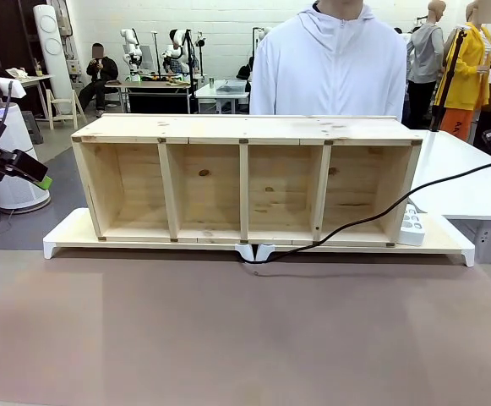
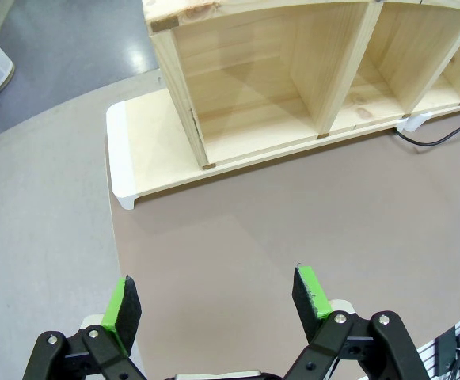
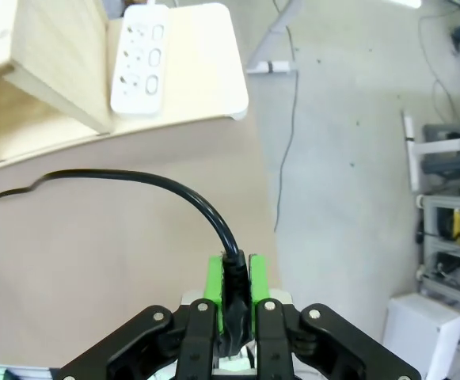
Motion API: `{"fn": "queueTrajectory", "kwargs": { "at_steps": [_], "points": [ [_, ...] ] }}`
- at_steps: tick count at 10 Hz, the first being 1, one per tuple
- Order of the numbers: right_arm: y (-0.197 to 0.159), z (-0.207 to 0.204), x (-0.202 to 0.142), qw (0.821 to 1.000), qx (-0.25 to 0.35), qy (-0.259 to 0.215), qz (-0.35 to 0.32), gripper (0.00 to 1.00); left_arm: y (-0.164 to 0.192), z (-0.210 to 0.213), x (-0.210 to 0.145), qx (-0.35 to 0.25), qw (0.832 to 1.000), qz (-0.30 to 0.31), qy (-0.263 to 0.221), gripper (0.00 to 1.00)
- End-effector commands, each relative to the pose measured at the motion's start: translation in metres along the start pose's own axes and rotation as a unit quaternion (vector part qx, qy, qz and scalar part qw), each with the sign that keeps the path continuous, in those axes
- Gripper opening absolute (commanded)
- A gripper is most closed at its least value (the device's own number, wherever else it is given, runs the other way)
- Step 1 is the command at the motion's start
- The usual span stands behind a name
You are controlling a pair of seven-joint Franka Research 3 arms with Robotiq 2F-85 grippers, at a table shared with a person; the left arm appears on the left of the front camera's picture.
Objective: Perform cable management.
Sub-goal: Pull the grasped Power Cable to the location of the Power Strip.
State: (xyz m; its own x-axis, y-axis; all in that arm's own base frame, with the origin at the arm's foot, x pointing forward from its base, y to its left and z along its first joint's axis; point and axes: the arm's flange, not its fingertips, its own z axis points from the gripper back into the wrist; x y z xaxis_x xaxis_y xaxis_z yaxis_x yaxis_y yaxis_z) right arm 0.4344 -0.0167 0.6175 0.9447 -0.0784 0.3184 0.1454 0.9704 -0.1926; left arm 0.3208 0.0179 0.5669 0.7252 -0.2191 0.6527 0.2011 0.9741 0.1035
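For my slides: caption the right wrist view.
Right jaws shut on the black cable; white power strip lies on the board beyond.

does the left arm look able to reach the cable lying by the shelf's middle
Probably yes: the left gripper is open and only bare table lies between it and the cable. The right gripper holds its far end.

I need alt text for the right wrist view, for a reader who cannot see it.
The right hand is shut on the black cable, which rises from between its green pads and curves away to the left over the brown table. Beyond, a white power strip lies on a pale board beside a wooden shelf.
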Motion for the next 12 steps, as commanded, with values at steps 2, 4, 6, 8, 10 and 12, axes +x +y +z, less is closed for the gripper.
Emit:
{"fn": "queueTrajectory", "kwargs": {
  "at_steps": [2, 4, 6, 8, 10, 12],
  "points": [
    [-0.007, -0.005, 0.025, 1.0, 0.021, 0.008, 0.008, 0.16, 0.0, -0.002, 0.001, 0.0, 1.0, 0.001, -0.003, 1.0],
    [-0.005, -0.002, 0.023, 1.0, 0.022, 0.006, -0.004, 0.16, 0.0, -0.002, 0.001, 0.0, 1.0, 0.001, -0.003, 1.0],
    [-0.001, -0.008, 0.021, 1.0, 0.01, 0.007, -0.002, 0.16, 0.0, -0.002, 0.001, 0.0, 1.0, 0.001, -0.003, 1.0],
    [-0.001, -0.008, 0.021, 1.0, 0.01, 0.007, -0.002, 0.16, 0.0, -0.002, 0.001, 0.0, 1.0, 0.001, -0.003, 1.0],
    [0.001, -0.008, 0.023, 1.0, 0.01, 0.008, -0.001, 0.16, 0.0, -0.002, 0.001, 0.0, 1.0, 0.001, -0.003, 1.0],
    [0.0, -0.01, 0.051, 0.999, 0.032, -0.009, 0.023, 0.16, 0.0, -0.002, 0.001, 0.0, 1.0, 0.001, -0.003, 1.0]
  ]
}}
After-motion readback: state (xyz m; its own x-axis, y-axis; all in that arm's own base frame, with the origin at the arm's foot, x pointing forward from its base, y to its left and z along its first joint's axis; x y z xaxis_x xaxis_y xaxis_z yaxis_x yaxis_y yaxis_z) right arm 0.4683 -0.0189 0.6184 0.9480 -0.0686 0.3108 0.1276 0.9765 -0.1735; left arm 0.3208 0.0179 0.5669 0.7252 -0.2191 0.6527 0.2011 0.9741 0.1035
